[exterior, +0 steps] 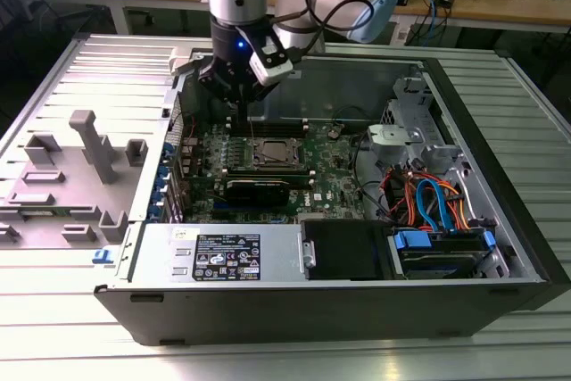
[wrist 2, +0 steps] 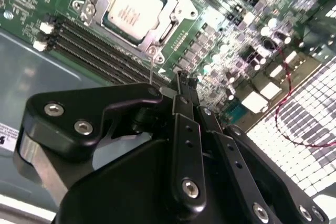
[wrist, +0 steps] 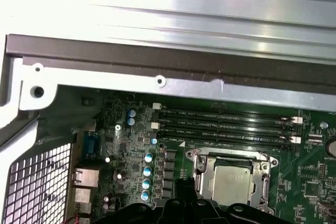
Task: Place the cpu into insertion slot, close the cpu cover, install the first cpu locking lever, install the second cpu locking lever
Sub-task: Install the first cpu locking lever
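The cpu [wrist 2: 132, 10] lies with its silvery top up in the insertion slot [exterior: 273, 154] on the green board. The cpu cover [wrist 2: 169, 20] lies flat around it as a silver frame, also seen in the first wrist view as cpu cover [wrist: 201, 167] around the cpu [wrist: 231, 183]. A thin metal locking lever [wrist 2: 152, 69] stands up from the socket's corner. My gripper [wrist 2: 181, 80] hangs just beside that corner, its black fingers [wrist 2: 184, 111] drawn together and shut. In the exterior view the gripper [exterior: 241, 113] hovers over the board at the socket's left.
Long black memory slots [wrist: 226, 127] run beside the socket. The open computer case wall [exterior: 294, 73] rises behind it. A black card [exterior: 257, 189], a power supply [exterior: 223, 256], coloured cables [exterior: 428, 202] and grey fixtures [exterior: 85, 144] outside the case surround the work area.
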You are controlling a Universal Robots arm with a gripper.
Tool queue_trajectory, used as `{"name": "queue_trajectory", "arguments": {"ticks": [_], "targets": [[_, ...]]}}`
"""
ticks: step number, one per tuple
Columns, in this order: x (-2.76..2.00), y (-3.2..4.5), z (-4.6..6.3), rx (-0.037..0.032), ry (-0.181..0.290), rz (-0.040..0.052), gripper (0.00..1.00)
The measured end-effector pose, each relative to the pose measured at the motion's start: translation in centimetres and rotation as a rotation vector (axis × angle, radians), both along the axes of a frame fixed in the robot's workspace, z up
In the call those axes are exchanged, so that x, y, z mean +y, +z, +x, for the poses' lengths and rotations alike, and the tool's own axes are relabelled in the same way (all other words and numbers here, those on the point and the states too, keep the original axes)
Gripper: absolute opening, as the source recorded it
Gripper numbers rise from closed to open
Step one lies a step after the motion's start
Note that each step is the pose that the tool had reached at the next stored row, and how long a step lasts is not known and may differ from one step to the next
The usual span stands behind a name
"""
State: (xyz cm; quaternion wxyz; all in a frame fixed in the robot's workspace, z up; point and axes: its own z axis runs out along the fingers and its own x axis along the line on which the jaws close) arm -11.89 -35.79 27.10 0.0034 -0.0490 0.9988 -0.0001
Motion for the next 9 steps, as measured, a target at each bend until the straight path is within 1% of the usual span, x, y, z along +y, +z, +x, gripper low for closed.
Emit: {"name": "queue_trajectory", "arguments": {"ticks": [5, 9], "targets": [[0.71, -0.41, -0.02, -0.0002, -0.003, 0.0001, 0.11], [0.92, -0.61, -0.02, -0.0001, -0.004, 0.0009, 0.11]]}}
